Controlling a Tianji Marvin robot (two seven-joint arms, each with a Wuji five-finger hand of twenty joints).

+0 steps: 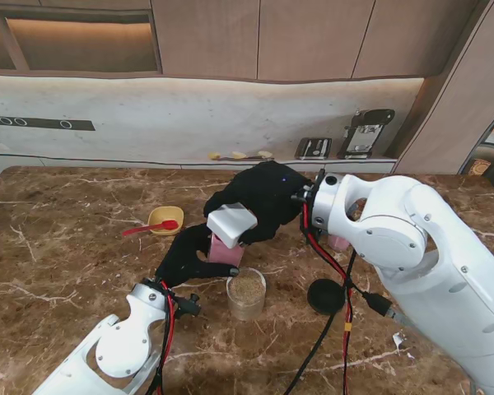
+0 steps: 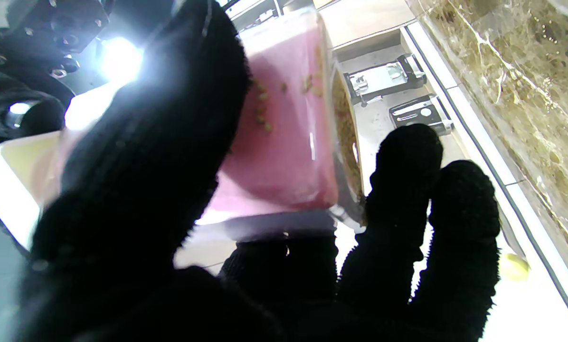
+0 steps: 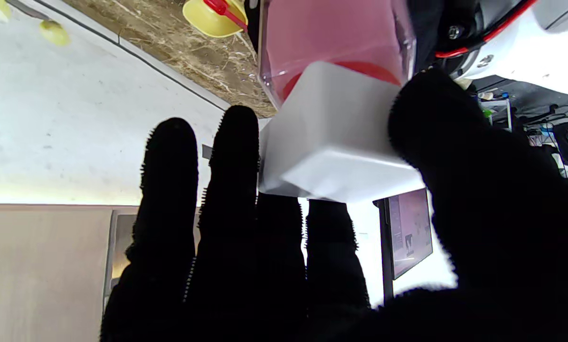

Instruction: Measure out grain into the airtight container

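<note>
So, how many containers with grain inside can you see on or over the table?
2. The pink container, held tilted by both hands, has grains sticking inside. The clear round jar stands on the table nearer to me, filled with grain. Others may be hidden behind the arms.

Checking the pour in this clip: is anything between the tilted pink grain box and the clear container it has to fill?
Yes, the left hand's thumb. The pink grain box, held by the left hand and right hand, hangs tilted just behind the clear container, whose top is uncovered. The black lid lies to its right.
</note>
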